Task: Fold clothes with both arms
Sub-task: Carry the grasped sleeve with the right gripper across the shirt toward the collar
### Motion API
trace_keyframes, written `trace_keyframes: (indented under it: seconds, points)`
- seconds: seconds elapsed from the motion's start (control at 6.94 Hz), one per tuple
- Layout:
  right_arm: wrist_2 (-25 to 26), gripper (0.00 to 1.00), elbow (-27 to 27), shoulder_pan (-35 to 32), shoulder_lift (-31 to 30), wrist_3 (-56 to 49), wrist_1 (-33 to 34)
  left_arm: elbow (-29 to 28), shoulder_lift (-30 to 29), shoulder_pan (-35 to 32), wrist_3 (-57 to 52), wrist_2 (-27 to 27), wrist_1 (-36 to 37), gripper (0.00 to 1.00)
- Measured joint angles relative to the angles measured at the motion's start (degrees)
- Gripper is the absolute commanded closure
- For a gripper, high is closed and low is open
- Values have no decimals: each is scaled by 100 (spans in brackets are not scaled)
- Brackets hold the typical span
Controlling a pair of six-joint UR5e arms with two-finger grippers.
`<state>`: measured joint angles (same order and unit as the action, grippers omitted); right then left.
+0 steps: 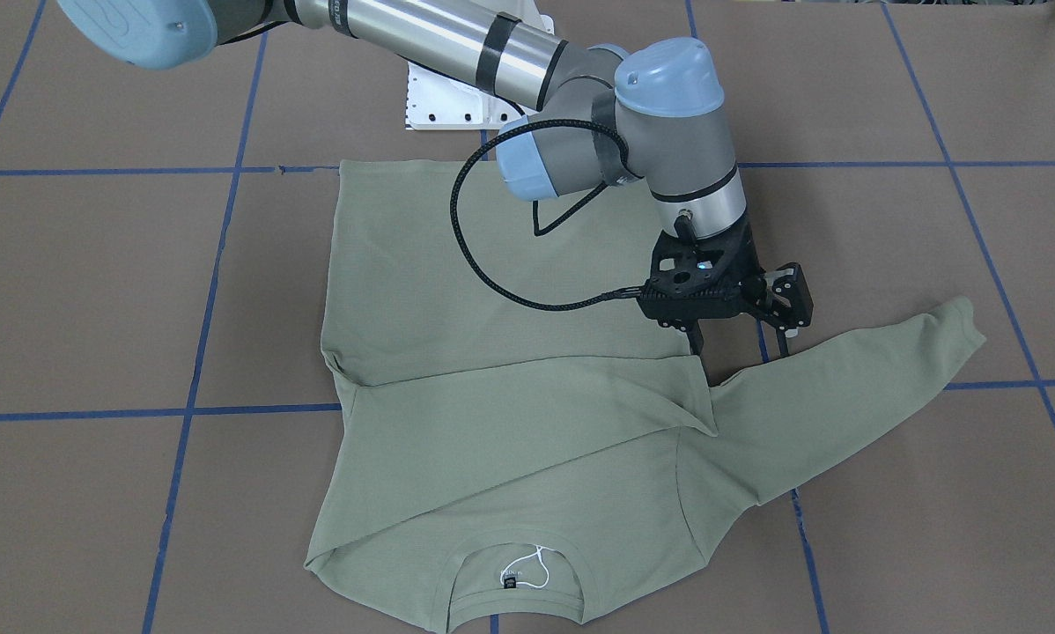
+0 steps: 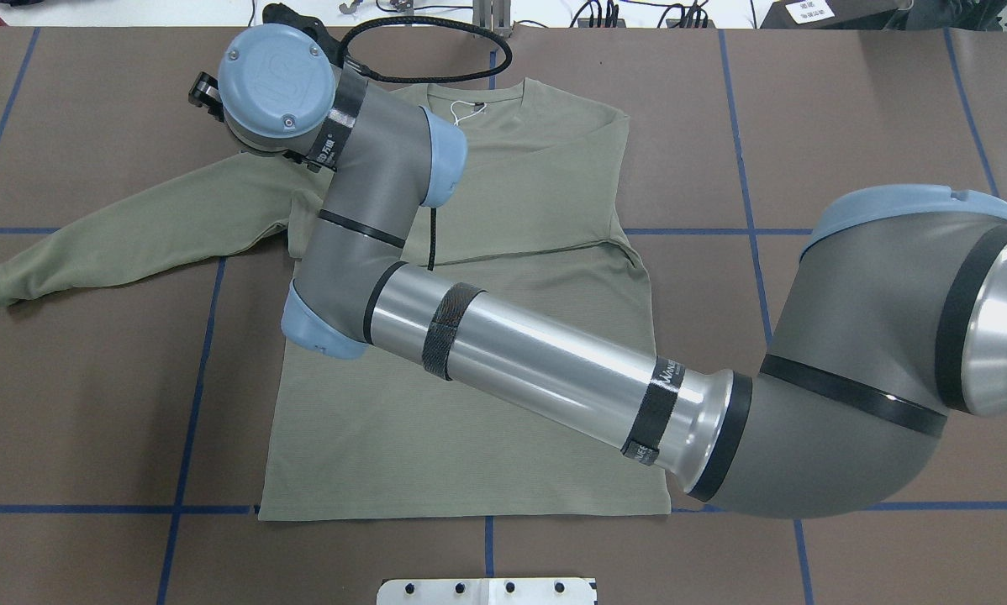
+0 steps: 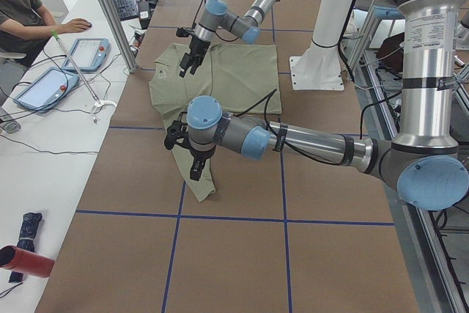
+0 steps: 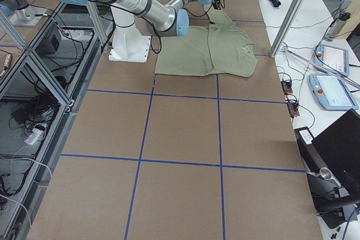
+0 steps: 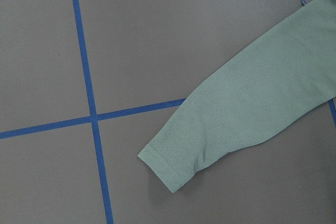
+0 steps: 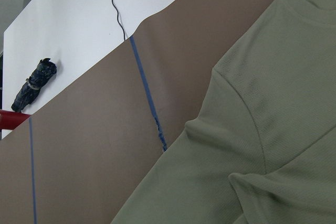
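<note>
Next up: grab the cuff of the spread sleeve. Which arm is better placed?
Left, likely. Its wrist camera looks onto the cuff, and the left gripper hangs near it. The right gripper, open, is at the sleeve root, its arm reaching across the shirt.

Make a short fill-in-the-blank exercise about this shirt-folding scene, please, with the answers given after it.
1. The tape lines on the table are ___.
2. The jaws of the right gripper stand ___, holding nothing.
3. Only ___ sleeve of the shirt lies stretched out sideways.
4. The loop string at the neck is ___.
Answers: blue; open; one; white.
</note>
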<state>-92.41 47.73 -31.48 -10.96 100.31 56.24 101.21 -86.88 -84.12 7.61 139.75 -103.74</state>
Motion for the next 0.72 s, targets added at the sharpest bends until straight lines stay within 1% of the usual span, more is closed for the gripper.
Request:
trace_keyframes:
  seconds: [0.14,0.29,0.43,0.72]
  points:
    - [-47,1,679,-126,-349,89,619,-475,-77,33,101,7,-399,0]
    - [-148,1,1435,-246,-843,129,1039,-1054,-266,87,423,42,-769,0]
    - [-265,1,2158,-340,-1408,144,1256,-1566,-468,238,795,92,-1081,0]
    - [-697,1,3567,-668,-2685,133,1355,-2269,-594,618,1214,120,-1728,0]
